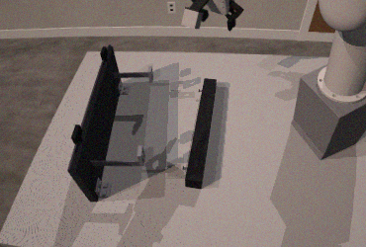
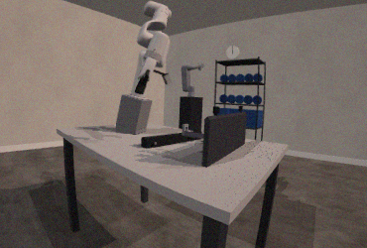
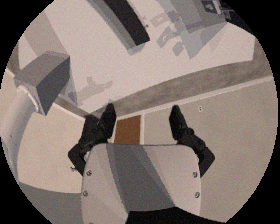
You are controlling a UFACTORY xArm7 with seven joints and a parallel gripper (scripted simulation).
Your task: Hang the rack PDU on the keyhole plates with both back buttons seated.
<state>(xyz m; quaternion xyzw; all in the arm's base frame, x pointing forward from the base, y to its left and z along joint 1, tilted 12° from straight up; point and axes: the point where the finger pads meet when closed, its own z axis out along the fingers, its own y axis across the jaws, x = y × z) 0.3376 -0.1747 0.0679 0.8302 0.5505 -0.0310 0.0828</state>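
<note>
The rack PDU [image 1: 202, 132] [image 2: 164, 140] is a long black bar lying flat on the table, with small buttons sticking out of its left side. It also shows in the wrist view [image 3: 121, 12]. To its left stands a dark upright backboard [image 1: 96, 118] [image 2: 224, 137]. The backboard carries two small grey keyhole plates, one at the far end [image 1: 121, 88] and one at the near end [image 1: 101, 187]. My gripper [image 1: 218, 13] [image 2: 154, 79] [image 3: 143, 111] is open and empty, high in the air above the table's far edge, well clear of the PDU.
The arm's grey pedestal [image 1: 326, 118] [image 2: 133, 113] [image 3: 46, 81] stands on the white table [image 1: 247, 192] at the right. Two thin rods [image 1: 134, 74] stick out of the backboard. Behind the table are a shelf with blue boxes [image 2: 240, 98] and a second robot arm [image 2: 190, 78].
</note>
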